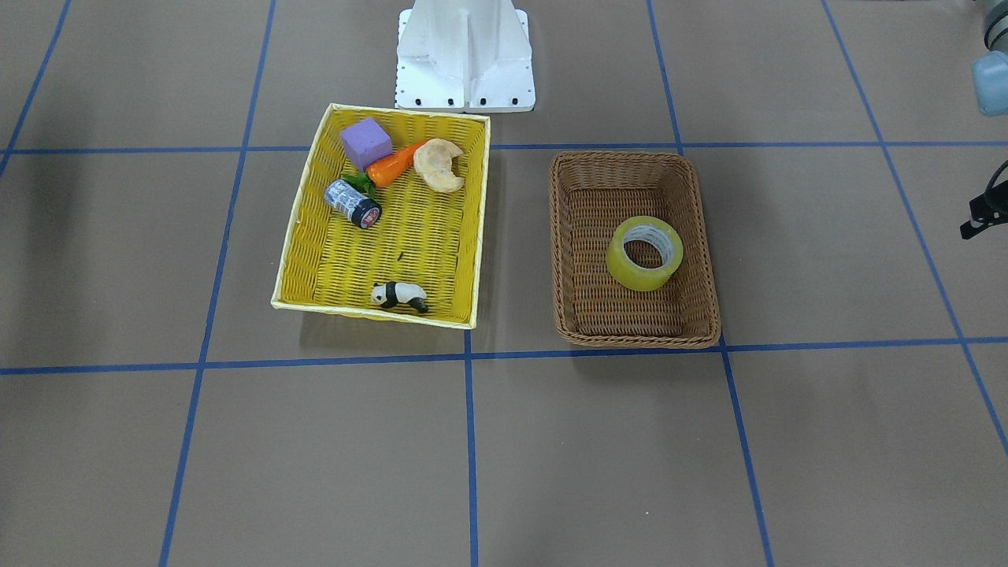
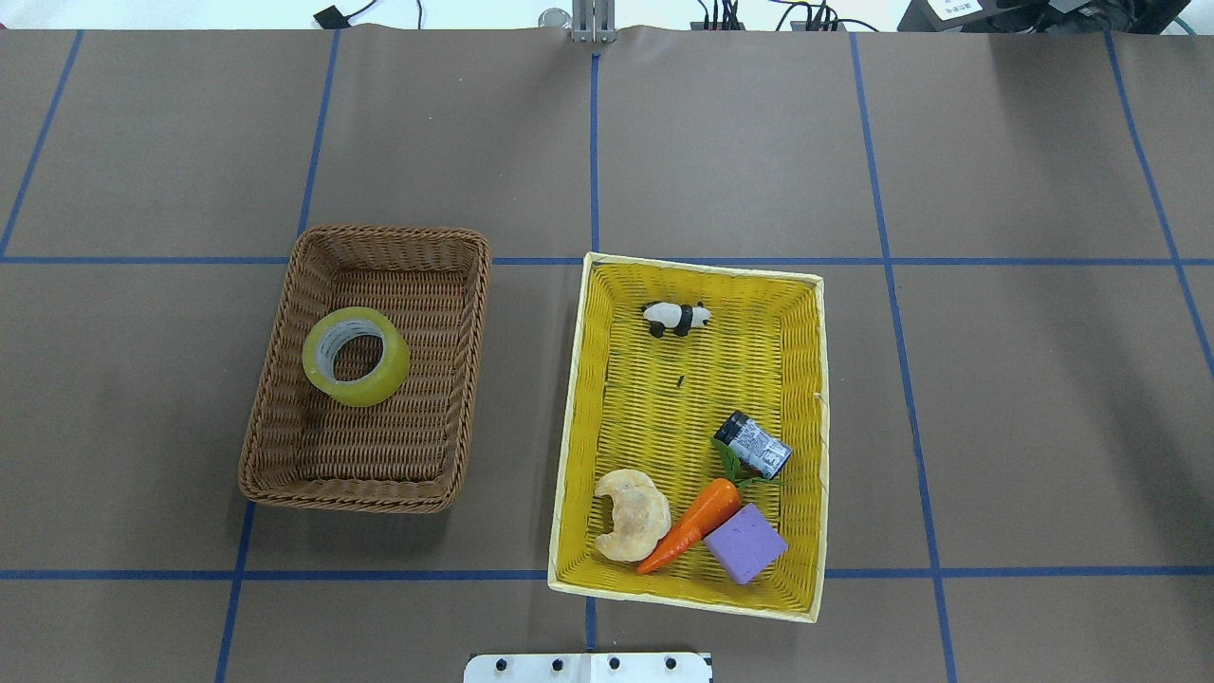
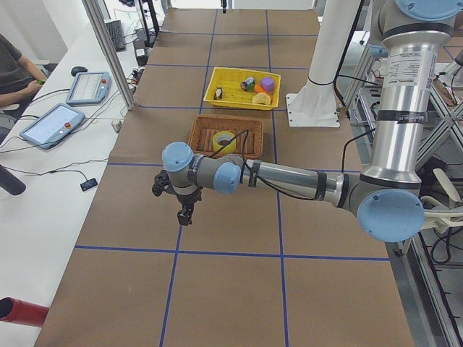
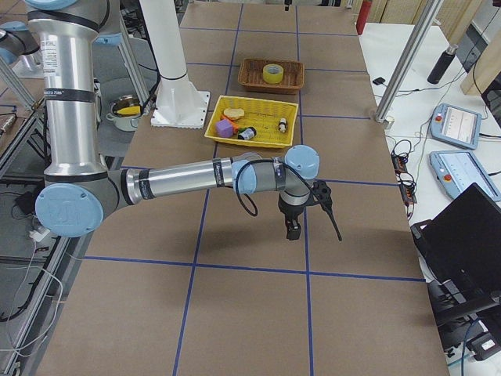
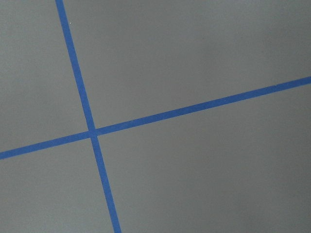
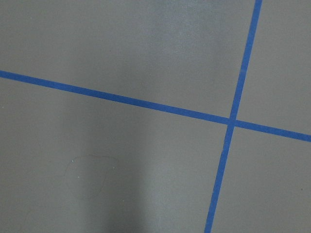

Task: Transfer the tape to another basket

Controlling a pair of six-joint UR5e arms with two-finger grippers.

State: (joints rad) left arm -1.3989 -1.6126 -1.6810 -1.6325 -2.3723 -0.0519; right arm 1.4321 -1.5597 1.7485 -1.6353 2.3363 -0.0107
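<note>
So there are 2 baskets on the brown papery surface (image 2: 996,427) with its blue grid lines. 1 is a brown basket (image 2: 285,379), rectangular wicker with a braided rim. The other is a yellow basket (image 2: 664,427) with a flat weave, nearer the robot's edge. The tape (image 2: 375,387), 1 glossy yellowish ring with a white core, lies hole-up inside the brown basket.

The yellow basket holds 5 bits: panda (image 2: 675,317), cylinder (image 2: 752,444), carrot (image 2: 690,538), purple cube (image 2: 745,543) and crusty bread (image 2: 631,513).

The left gripper (image 3: 186,215) hangs over bare surface toward the left end edge, and the right gripper (image 4: 292,229) hangs toward the right end edge. Can't tell how far open either one is.
</note>
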